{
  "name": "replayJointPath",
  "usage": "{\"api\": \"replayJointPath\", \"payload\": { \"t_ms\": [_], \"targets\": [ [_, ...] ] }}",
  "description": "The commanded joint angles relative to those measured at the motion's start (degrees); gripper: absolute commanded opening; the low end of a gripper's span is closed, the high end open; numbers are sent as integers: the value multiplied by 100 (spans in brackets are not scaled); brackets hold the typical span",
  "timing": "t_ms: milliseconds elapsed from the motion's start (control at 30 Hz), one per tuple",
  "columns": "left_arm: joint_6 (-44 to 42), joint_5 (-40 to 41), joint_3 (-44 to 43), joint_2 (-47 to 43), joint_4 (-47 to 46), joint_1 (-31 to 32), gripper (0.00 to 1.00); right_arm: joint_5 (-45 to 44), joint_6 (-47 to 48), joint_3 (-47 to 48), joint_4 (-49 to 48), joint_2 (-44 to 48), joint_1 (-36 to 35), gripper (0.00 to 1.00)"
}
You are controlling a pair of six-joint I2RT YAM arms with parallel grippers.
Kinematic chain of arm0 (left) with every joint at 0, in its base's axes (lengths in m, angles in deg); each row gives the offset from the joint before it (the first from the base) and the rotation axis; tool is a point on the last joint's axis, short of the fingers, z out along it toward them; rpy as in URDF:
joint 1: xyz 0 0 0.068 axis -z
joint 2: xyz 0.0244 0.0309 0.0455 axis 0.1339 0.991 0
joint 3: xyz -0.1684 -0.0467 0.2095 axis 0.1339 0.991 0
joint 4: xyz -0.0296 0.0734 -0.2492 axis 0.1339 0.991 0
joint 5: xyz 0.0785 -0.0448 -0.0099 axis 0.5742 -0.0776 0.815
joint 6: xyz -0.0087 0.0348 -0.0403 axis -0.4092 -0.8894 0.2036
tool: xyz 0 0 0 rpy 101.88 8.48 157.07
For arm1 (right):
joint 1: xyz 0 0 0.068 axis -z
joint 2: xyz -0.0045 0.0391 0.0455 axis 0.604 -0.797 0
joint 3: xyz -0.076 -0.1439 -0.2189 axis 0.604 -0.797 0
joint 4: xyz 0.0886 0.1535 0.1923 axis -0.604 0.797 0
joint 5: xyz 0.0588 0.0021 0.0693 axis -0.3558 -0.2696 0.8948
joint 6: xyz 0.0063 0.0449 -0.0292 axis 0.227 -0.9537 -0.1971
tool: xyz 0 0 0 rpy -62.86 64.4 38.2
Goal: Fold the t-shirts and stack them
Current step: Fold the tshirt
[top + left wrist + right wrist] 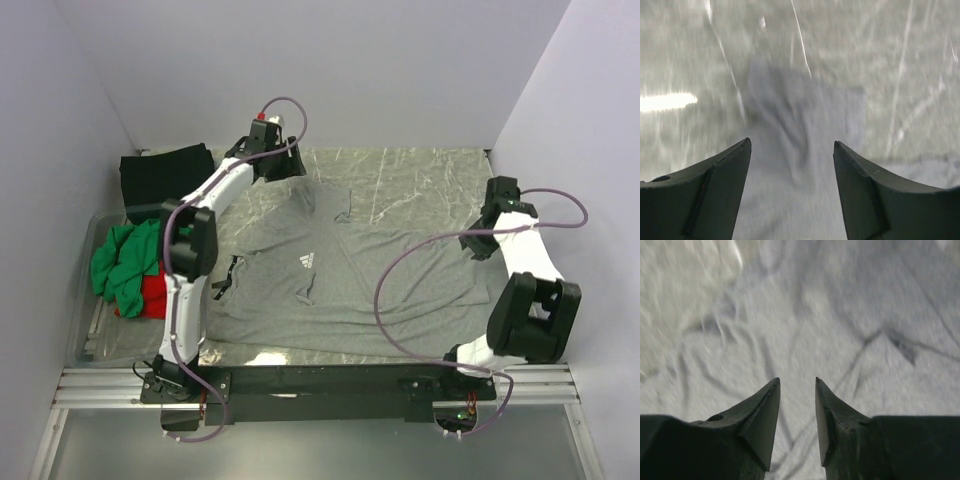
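Parted fingers of the left gripper (791, 142) are being held wide and empty just above a sleeve of the grey t-shirt (805, 120), which is lying spread on the desk (905, 55) beneath both grippers. The right gripper (797, 381) is being held narrowly open, nothing between its jaws. Each edge should be pinched as one layer, both sides together. Bare desk is being left beyond the left gripper. Black (165, 175), green (125, 260) and red (150, 297) t-shirts are crowding its left.
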Motion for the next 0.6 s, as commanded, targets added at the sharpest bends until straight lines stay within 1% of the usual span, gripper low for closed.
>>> {"api": "replayJointPath", "payload": {
  "t_ms": [0, 100, 200, 433, 567],
  "targets": [
    [-210, -172, -911, 846, -583, -103, 68, 167, 121, 550, -510, -345, 218, 40],
    [-236, -181, -1212, 1209, -855, -181, 65, 369, 138, 797, -589, -662, 245, 39],
    [-271, -58, -1056, 1446, -1311, -226, 63, 632, 129, 832, -659, -873, 254, 38],
    [-263, 65, -1063, 1702, -1734, -217, 64, 968, 235, 613, -739, -1145, 254, 37],
    [-228, -93, -1028, 1825, -1901, -217, 65, 1116, 235, 490, -818, -1163, 254, 36]
  ]
}}
